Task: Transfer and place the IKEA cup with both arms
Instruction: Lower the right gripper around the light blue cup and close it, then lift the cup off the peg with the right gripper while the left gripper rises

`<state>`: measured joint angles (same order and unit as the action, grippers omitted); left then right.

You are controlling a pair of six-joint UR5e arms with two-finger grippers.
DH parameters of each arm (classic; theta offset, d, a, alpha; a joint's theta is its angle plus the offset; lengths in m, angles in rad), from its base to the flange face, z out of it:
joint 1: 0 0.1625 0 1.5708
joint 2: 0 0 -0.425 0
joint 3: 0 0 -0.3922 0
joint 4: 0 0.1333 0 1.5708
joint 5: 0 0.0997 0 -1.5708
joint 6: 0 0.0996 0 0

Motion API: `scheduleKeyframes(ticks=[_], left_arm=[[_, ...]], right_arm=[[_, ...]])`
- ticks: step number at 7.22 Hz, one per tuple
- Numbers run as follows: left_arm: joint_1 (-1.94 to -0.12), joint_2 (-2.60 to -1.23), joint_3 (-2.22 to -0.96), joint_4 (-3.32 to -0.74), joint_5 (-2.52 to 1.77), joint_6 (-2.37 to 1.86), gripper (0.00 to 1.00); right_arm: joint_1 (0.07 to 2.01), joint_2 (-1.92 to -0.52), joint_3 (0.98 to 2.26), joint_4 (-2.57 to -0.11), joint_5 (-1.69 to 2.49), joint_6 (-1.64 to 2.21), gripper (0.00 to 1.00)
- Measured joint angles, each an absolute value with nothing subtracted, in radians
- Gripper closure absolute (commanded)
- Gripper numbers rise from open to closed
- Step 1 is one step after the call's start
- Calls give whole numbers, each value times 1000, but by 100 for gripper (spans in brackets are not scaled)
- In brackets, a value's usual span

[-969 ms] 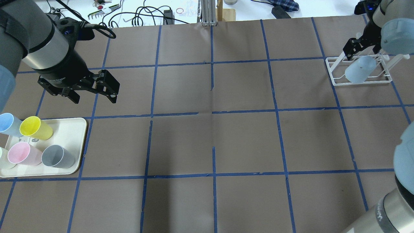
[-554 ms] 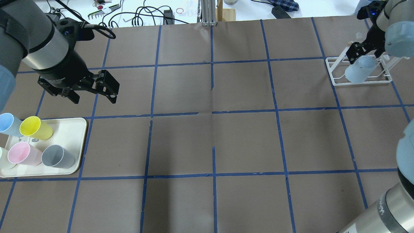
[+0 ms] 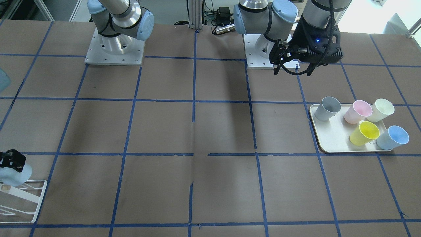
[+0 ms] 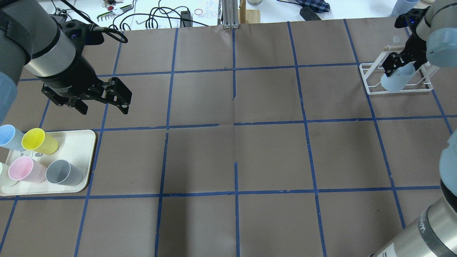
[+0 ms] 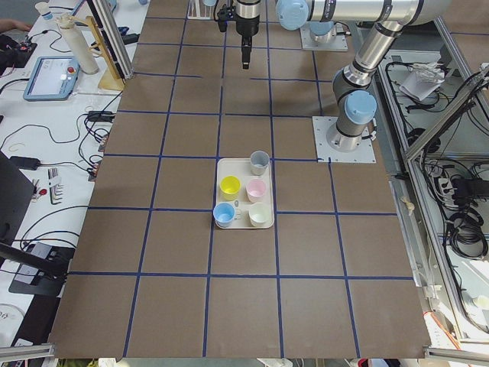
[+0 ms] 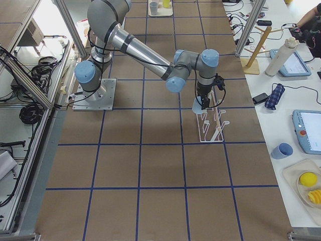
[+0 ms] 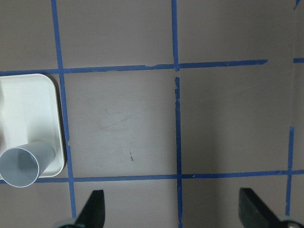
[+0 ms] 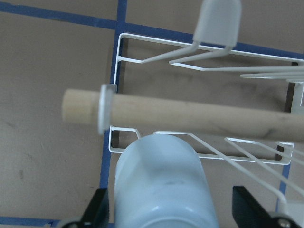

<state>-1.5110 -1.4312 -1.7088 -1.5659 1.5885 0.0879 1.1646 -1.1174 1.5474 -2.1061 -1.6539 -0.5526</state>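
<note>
Right gripper [image 8: 174, 209] straddling the tilted IKEA cup [image 8: 164, 185] on the rack [image 8: 190, 116].
Both grippers' jaws are spread; the left gripper [image 4: 103, 107] hovers near the tray [image 4: 82, 142].

The middle of the table [image 4: 271, 157] lies free; the tray [image 4: 78, 146] stands at one end, the wire rack [image 8: 190, 114] at the other.

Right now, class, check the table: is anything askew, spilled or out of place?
Only the pale blue plastic cup: it leans upside down on the white wire rack, between the right end effector's open fingers. The five plastic cups on the cream tray stand upright; nothing spilled.
</note>
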Motion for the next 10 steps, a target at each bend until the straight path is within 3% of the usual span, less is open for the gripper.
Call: scheduleKeyframes(ticks=[1, 3, 4, 8, 10], left_arm=[[-1511, -1432, -1709, -1566, 1588, 87, 0], [-1511, -1432, -1708, -1566, 1588, 87, 0], [-1511, -1433, -1709, -1566, 1589, 88, 0], [-1499, -1433, -1706, -1574, 1593, 89, 0], [-1496, -1435, -1700, -1570, 1592, 92, 0]], right_arm=[[1164, -1116, 1548, -2106, -1653, -552, 21], [1164, -1116, 1548, -2104, -1649, -553, 54], [1164, -1116, 1548, -2103, -1647, -553, 63], [1164, -1141, 1534, -2063, -1614, -555, 66], [1170, -1225, 1523, -1997, -1618, -555, 65]])
